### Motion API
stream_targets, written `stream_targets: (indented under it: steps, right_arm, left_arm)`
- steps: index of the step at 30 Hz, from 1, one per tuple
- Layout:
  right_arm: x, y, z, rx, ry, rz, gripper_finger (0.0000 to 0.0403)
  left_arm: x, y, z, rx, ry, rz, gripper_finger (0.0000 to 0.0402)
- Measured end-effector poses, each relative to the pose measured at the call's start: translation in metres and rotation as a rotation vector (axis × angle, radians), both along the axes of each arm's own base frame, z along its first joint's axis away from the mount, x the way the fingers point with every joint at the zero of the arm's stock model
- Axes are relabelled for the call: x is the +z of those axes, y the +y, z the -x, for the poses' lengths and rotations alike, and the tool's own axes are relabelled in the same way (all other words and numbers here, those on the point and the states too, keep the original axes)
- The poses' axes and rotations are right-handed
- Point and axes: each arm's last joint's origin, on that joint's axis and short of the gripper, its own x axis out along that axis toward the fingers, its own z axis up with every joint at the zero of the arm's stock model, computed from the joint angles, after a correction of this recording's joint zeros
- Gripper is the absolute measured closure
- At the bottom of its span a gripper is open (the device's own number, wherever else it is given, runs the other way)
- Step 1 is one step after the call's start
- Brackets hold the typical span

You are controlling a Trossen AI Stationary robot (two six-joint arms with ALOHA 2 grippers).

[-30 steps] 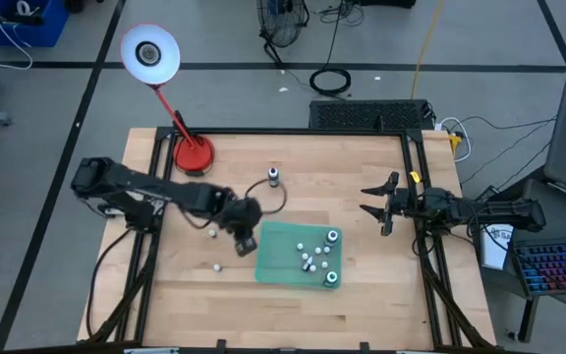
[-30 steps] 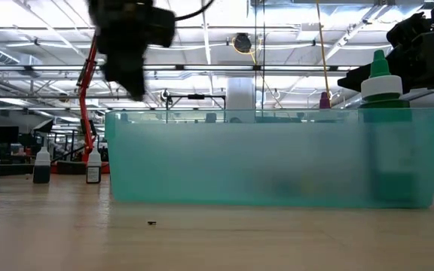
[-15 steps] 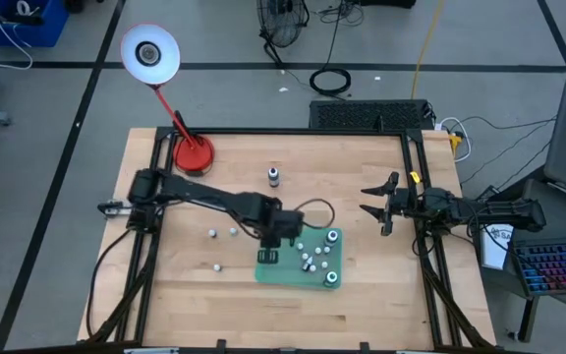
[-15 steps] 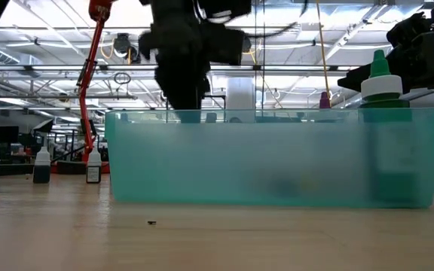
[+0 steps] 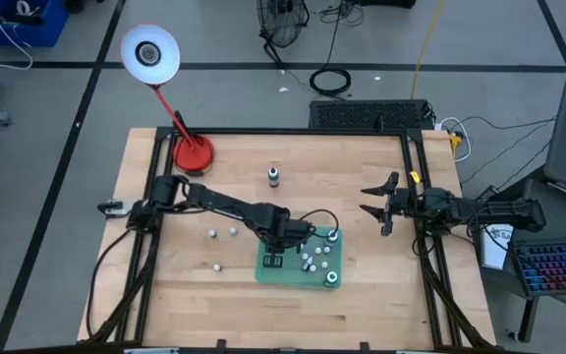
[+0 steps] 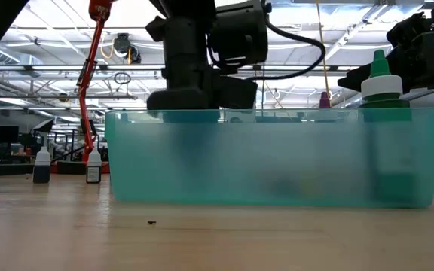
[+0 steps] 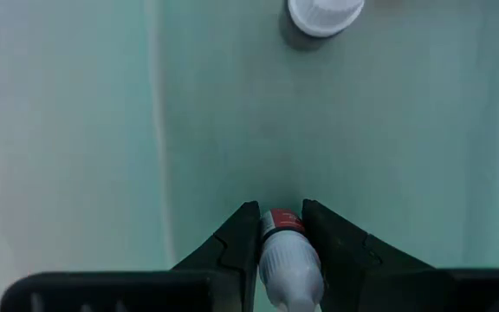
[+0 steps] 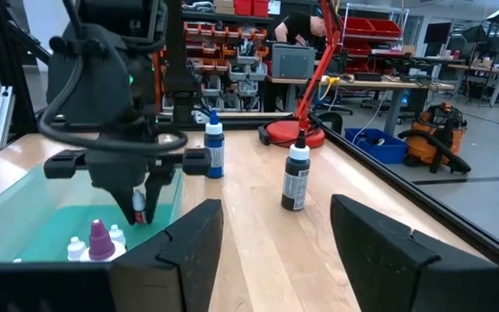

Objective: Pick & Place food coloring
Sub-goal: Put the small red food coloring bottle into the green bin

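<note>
left gripper (image 7: 281, 227) clamped on a small food coloring bottle (image 7: 288, 251) with a red band, poised over the green tray (image 5: 271, 239).

in the left wrist view the fingers (image 7: 235, 245) pinch the bottle from both sides, its base pointing down at the tray floor, and another white-capped bottle (image 7: 324, 15) stands ahead on that floor. from above, the left gripper (image 5: 274, 258) hangs over the tray's left end, while several more bottles (image 5: 311, 259) sit inside the tray toward its right end. three loose bottles (image 5: 221, 234) remain on the wooden table (image 5: 362, 177) left of the tray, and a darker one (image 5: 273, 176) stands apart near the far side. the right gripper (image 5: 374, 207) waits well to the right of the tray, its fingers spread wide and holding nothing. the red lamp base (image 5: 193, 154) sits at the far left corner.
</note>
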Motion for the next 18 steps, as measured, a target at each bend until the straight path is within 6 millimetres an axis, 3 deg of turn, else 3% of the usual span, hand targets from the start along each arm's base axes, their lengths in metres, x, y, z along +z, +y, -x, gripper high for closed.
stream_targets:
  steps: [18]
  right_arm:
    - [0.0,0.0,0.0,0.0,0.0,0.0,0.0199]
  left_arm:
    - [0.0004,-0.0008,0.0001,0.098,0.008,0.054,0.0301]
